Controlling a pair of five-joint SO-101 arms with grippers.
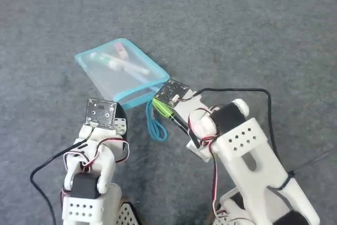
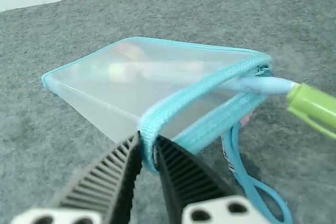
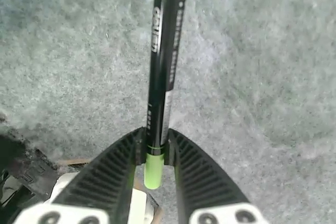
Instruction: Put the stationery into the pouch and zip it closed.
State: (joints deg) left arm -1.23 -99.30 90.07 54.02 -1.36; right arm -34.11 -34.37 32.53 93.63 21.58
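Note:
A clear pouch (image 1: 118, 75) with teal edging lies on the grey carpet, with white pens (image 1: 128, 67) and a pink-tipped item (image 1: 121, 51) inside. My left gripper (image 2: 148, 153) is shut on the pouch's (image 2: 131, 85) teal zipper edge (image 2: 197, 95), holding the mouth up. My right gripper (image 3: 156, 148) is shut on a black pen (image 3: 160, 72) with green ends. That pen (image 1: 164, 109) sits at the pouch's right corner; in the left wrist view its green end (image 2: 312, 107) and pale blue tip (image 2: 262, 84) are at the open mouth.
The pouch's teal wrist strap (image 1: 156, 126) loops on the carpet between the two arms, also visible as a loop (image 2: 258, 195) beside the left fingers. Grey carpet (image 1: 253, 40) stretches around; a pale wall runs along the far edge.

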